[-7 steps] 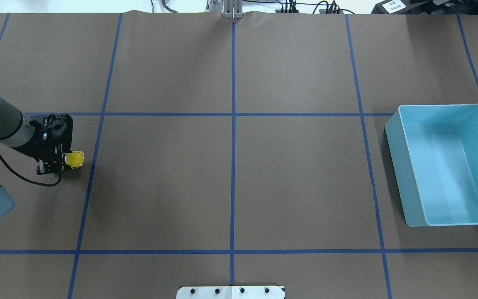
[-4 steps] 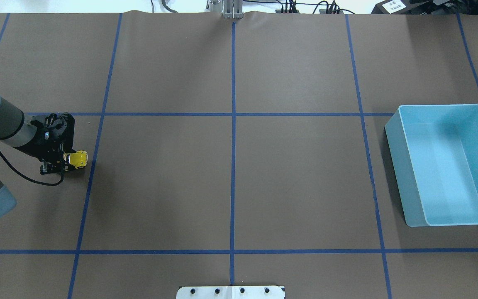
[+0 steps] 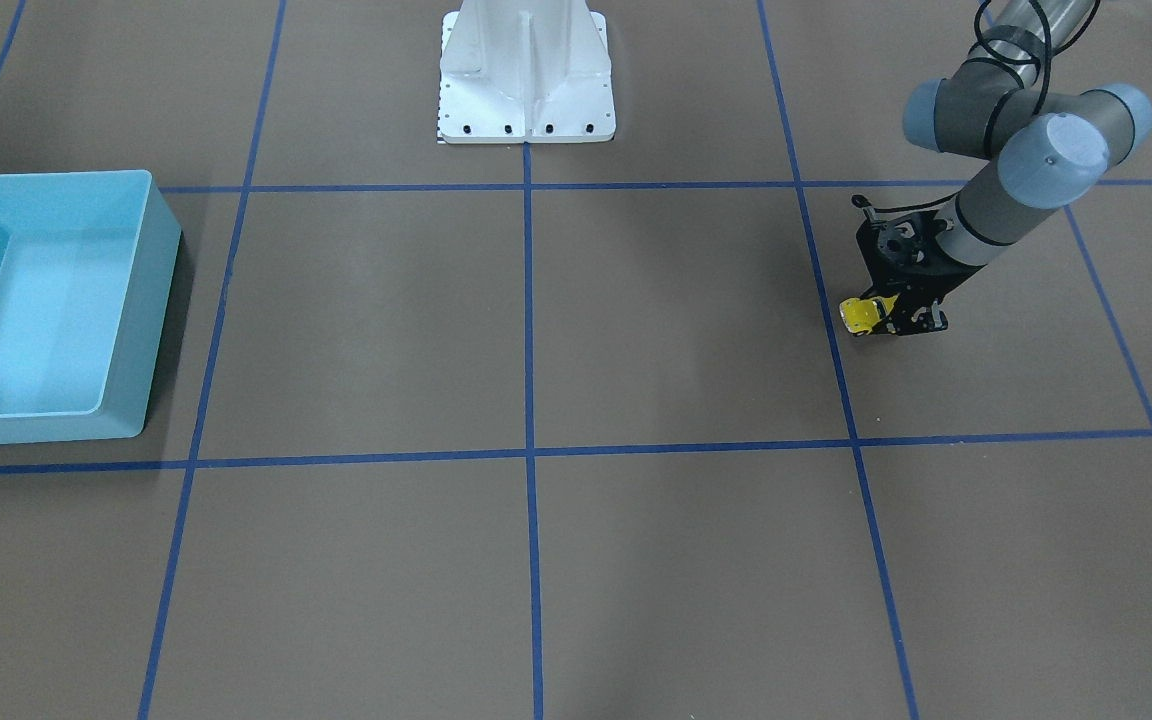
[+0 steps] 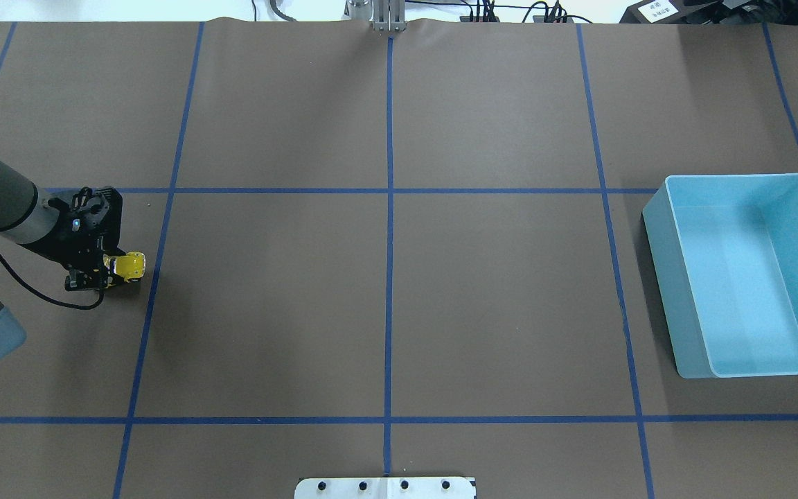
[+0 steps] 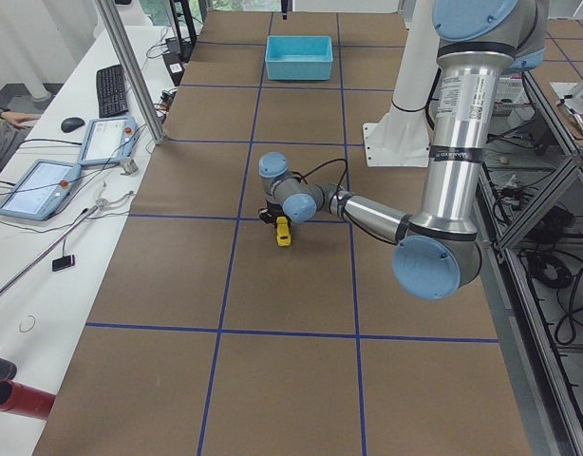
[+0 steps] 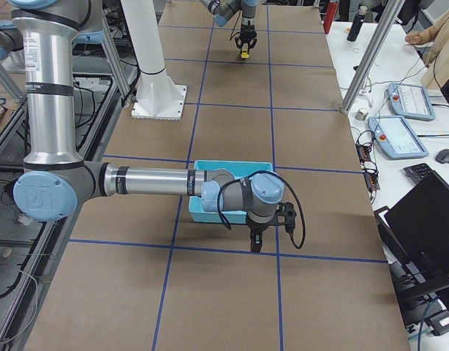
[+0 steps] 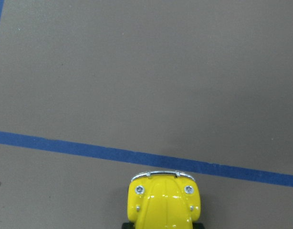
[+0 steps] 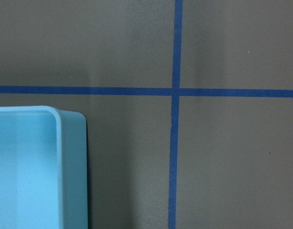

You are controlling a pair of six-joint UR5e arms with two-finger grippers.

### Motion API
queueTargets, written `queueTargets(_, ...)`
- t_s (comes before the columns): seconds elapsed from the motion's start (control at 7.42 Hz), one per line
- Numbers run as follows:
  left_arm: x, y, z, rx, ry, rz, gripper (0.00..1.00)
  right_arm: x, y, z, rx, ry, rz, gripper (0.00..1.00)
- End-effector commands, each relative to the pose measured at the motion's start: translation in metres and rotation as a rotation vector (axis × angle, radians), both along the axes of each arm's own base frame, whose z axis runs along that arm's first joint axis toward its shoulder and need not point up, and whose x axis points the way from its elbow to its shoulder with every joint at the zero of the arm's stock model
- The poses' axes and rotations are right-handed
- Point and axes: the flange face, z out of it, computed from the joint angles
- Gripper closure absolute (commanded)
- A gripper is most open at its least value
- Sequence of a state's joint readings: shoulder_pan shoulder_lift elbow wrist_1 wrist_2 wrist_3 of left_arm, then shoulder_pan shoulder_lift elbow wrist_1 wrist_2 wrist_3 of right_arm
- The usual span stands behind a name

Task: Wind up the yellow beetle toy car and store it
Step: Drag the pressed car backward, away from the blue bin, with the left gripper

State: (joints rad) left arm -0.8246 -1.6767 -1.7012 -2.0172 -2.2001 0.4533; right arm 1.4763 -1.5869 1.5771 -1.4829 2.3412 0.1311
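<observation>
Brown table [image 4: 496,291] gridded with blue tape [image 4: 389,277]. Bearing a light-blue bin [image 4: 659,277] at one end and, seemingly, the yellow beetle toy car [image 4: 132,265] opposite

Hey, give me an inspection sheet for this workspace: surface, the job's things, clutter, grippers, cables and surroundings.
Surface: brown paper-covered table with a blue tape grid.
Job's things: yellow beetle toy car on the table at the left gripper's tips; light-blue bin at the far right, nothing in it.
Clutter: nothing seen.
Grippers: left gripper low, shut, at the car's rear; right gripper points down beside the bin, open or shut cannot be told.
Cables: black cable loops from the left gripper to its arm.
Surroundings: white robot base; operators' desk with a tablet and keyboard; a person's arm.
</observation>
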Motion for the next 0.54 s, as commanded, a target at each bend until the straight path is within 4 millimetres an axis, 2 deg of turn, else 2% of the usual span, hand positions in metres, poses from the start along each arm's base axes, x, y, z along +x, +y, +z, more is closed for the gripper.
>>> queueTargets(0.0,-0.0001,0.0000,0.0006,-0.003,0.001,0.002,1.00,0.0007,-0.0017,-0.0033,-0.008,0.006,0.022,0.00)
queueTargets(0.4,-0.0017,0.0022,0.0047,-0.009,-0.002,0.005,1.00,0.0007,-0.0017,-0.0033,-0.008,0.006,0.022,0.00)
